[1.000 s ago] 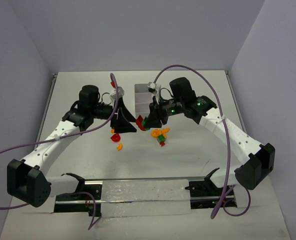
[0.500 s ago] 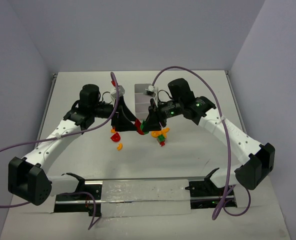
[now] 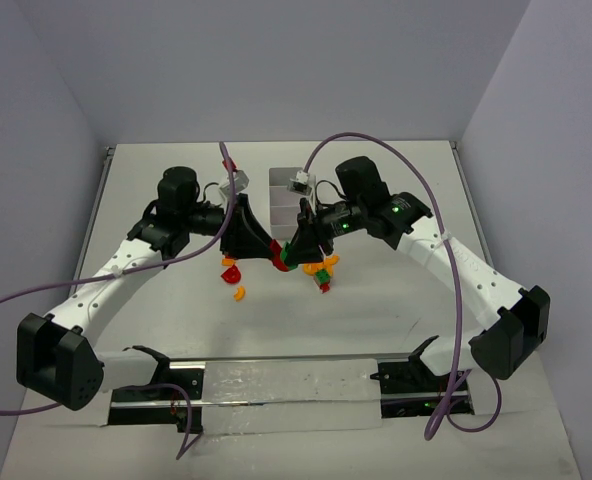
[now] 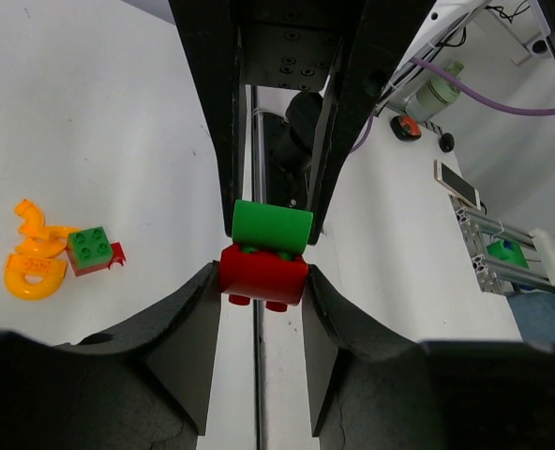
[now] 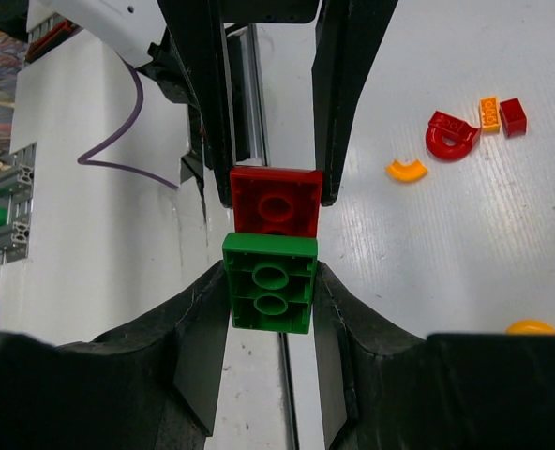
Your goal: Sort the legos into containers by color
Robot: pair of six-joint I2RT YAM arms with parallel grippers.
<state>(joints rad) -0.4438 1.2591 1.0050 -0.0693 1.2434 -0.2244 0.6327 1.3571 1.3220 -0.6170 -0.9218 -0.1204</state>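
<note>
As the two arms are meeting above the desk [image 3: 396,320], the left fingers [image 4: 202,309] are clamping the red lego [image 4: 263,275] and the right fingers [image 5: 207,309] the green lego [image 5: 269,283], the two joined end to end between them, near the containers [image 3: 276,180]; a second earlier, the left fingers were still open around the red lego.

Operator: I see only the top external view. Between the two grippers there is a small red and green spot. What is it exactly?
Observer: Two pieces stuck together: a small red plastic studded brick and a small green plastic brick.
Operator: Which gripper holds which piece?
Observer: The wrist views show the left gripper shut on the red brick and the right gripper shut on the green one.
Operator: Are they apart already?
Observer: Not yet. In the right wrist view their edges touch, with no gap.
</note>
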